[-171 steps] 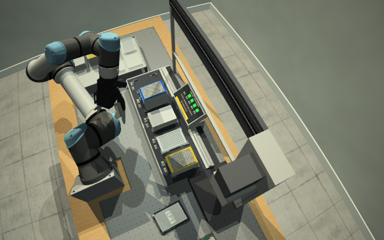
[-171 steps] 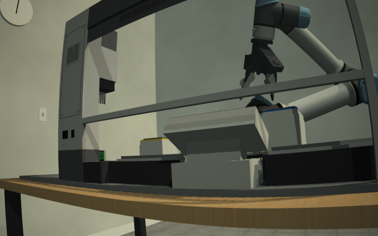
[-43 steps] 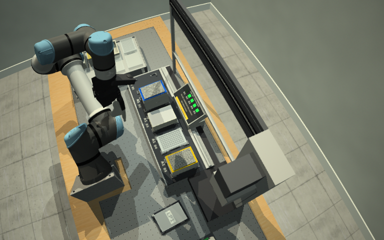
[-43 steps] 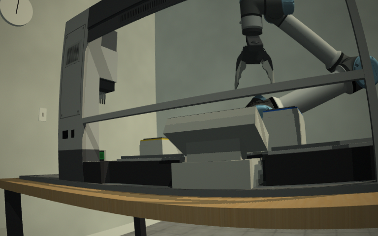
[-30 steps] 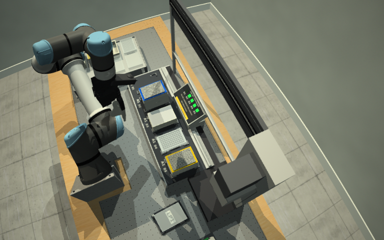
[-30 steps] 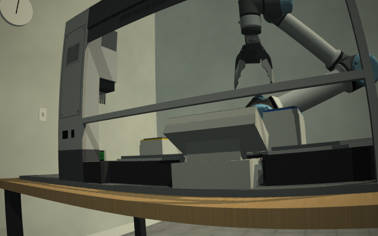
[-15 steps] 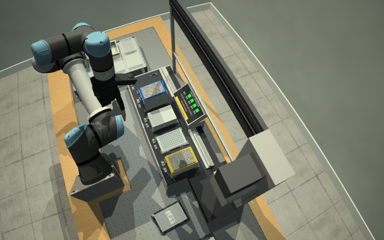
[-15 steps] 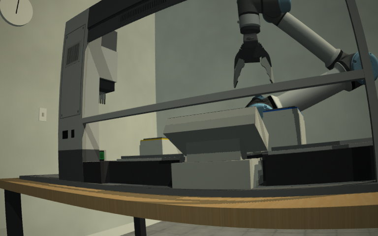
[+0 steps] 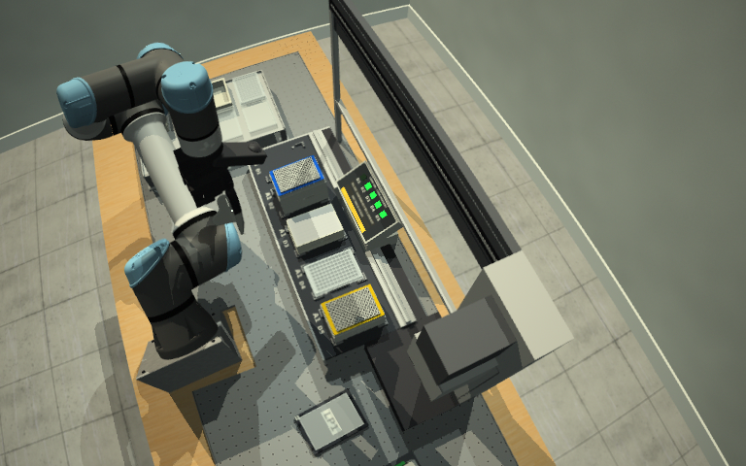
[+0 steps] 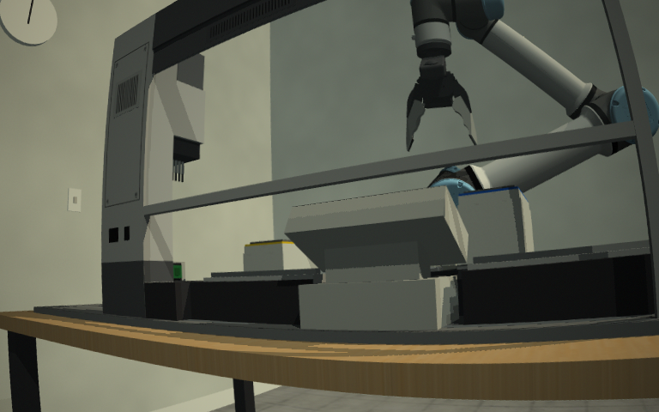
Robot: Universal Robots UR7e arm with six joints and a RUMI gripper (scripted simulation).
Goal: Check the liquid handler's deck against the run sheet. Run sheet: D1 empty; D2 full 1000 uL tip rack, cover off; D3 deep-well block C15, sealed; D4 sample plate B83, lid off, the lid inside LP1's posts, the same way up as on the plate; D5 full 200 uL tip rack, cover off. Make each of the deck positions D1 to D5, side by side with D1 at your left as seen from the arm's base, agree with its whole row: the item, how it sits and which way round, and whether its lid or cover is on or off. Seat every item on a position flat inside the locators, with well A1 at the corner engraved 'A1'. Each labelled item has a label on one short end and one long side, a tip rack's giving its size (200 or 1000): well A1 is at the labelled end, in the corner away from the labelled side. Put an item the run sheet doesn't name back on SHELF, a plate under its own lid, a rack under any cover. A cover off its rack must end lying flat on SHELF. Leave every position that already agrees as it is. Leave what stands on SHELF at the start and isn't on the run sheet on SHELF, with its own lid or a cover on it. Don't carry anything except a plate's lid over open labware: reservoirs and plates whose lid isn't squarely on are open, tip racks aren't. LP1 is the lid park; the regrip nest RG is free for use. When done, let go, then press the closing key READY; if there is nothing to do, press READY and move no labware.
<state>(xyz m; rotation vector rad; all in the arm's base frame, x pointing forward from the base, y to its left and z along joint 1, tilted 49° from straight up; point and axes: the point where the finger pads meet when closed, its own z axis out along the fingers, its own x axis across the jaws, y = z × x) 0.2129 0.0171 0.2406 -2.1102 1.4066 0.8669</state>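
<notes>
Four labware items in a row on the deck (image 9: 275, 230), lid park (image 9: 331, 421) at six o'clock, shelf (image 9: 258, 117) at twelve, arm base (image 9: 189, 365) at nine

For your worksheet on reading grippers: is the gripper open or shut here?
Open. The gripper hangs above the deck, fingers spread wide, nothing between them.

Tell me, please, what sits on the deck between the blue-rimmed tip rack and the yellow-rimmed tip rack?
In the top view, two items: a sealed pale grey block beside the blue-rimmed rack, then an uncovered white well plate beside the yellow-rimmed rack.
</notes>
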